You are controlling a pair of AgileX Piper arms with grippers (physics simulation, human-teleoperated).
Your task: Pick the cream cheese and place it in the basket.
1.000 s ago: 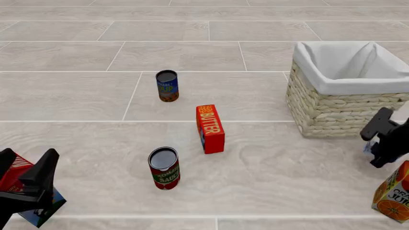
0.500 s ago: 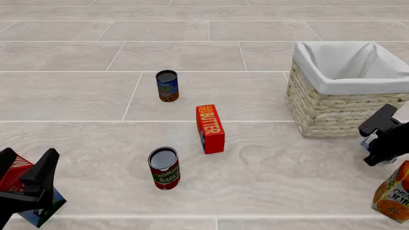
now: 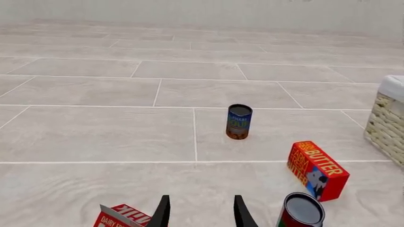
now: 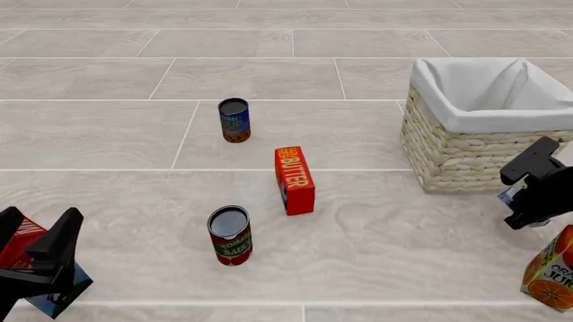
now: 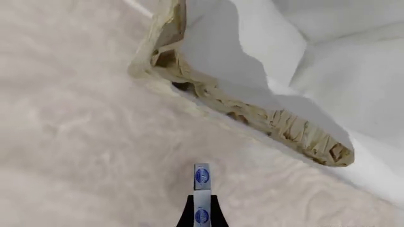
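My right gripper (image 4: 521,204) is shut on the cream cheese (image 4: 508,196), a small flat pale-blue-and-white box, and holds it above the floor just in front of the basket's (image 4: 465,151) near right corner. In the right wrist view the cream cheese (image 5: 201,188) shows edge-on between the fingers (image 5: 187,215), with the basket's wicker wall (image 5: 252,113) and white lining ahead. My left gripper (image 4: 36,258) is open and empty at the near left, and its fingers (image 3: 162,213) stand apart.
A red-orange butter box (image 4: 296,180) lies mid-table, a tomato sauce can (image 4: 230,235) nearer and a blue soup can (image 4: 235,119) farther. An orange juice carton (image 4: 551,268) stands just below my right gripper. A red milk carton (image 4: 23,245) lies under my left gripper.
My right gripper has lifted slightly and drifted toward the basket with the cream cheese in it. The left arm has not moved.
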